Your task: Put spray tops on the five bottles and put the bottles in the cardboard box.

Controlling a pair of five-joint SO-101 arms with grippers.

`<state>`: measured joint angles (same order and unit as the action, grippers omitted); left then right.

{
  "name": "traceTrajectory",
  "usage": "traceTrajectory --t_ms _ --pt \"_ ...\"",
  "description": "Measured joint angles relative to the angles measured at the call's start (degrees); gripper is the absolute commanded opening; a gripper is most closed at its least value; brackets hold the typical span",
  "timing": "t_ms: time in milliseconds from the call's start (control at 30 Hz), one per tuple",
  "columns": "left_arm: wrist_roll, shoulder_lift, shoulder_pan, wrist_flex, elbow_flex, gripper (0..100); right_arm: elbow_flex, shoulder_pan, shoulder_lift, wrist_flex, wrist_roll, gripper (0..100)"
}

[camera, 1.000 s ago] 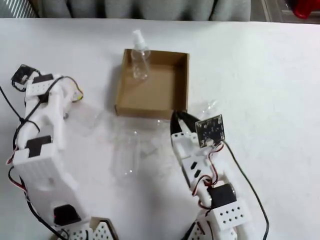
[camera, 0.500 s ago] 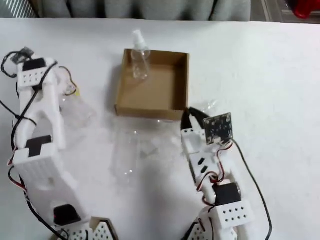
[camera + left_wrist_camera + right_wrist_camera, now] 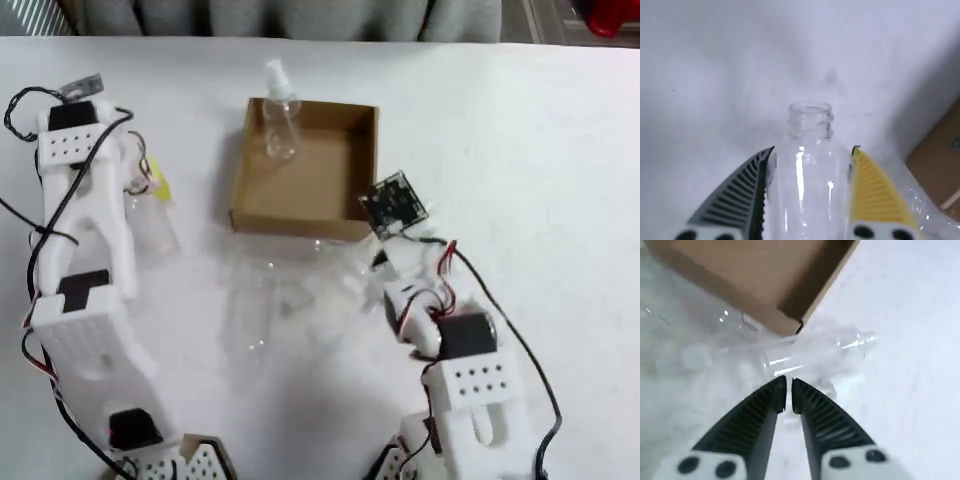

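Observation:
My left gripper point(image 3: 812, 150) is shut on a clear bottle point(image 3: 807, 175) with no top, its open neck point(image 3: 810, 117) pointing away from the wrist. From above, that gripper point(image 3: 152, 188) and its bottle point(image 3: 158, 228) are left of the cardboard box point(image 3: 345, 165). One bottle with a white spray top point(image 3: 278, 112) leans in the box's far left corner. My right gripper point(image 3: 786, 386) is shut with nothing between its fingers, just off the box's near right corner point(image 3: 797, 327), close to clear plastic pieces point(image 3: 840, 347). Other clear bottles point(image 3: 250, 305) lie in front of the box.
The right arm's camera board point(image 3: 392, 205) hangs over the box's near right corner. Loose wires run along both arms. Open white table point(image 3: 520, 140) lies to the right of and behind the box.
The left arm has stretched farther from its base, with the bottle still held. The right arm has stayed by the box's near right corner, tipping its wrist forward.

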<state>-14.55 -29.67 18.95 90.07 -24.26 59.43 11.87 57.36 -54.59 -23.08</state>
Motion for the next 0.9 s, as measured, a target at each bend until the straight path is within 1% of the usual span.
traceTrajectory --t_ms 133,233,300,400,533,600,767,900 --pt "1.85 0.53 0.0 0.0 0.0 2 -0.53 -1.85 -1.05 -4.66 -0.7 1.6" --pt "2.55 3.69 -1.85 0.0 0.53 2 -0.53 -2.29 -1.05 -6.68 -0.88 1.6" --pt "2.55 6.42 -3.78 0.0 3.16 2 -0.53 -3.96 -1.05 -7.21 -0.88 1.5" --pt "2.64 10.9 -6.07 -0.35 9.23 2 -0.53 -8.35 -1.05 -7.21 -0.88 1.5" --pt "2.73 18.81 -6.42 -5.63 18.2 2 -0.53 -13.27 -1.05 -6.07 -0.79 1.8" --pt "2.73 22.77 -6.42 -8.09 22.42 2 -0.53 -14.68 -1.93 -5.1 0.53 1.8" --pt "2.81 30.07 -6.42 -12.84 30.68 2 -0.7 -15.3 -8.26 -0.35 1.58 1.8" --pt "2.81 33.32 -6.42 -15.65 34.73 2 -5.1 -15.21 -16.88 2.29 4.4 1.9"
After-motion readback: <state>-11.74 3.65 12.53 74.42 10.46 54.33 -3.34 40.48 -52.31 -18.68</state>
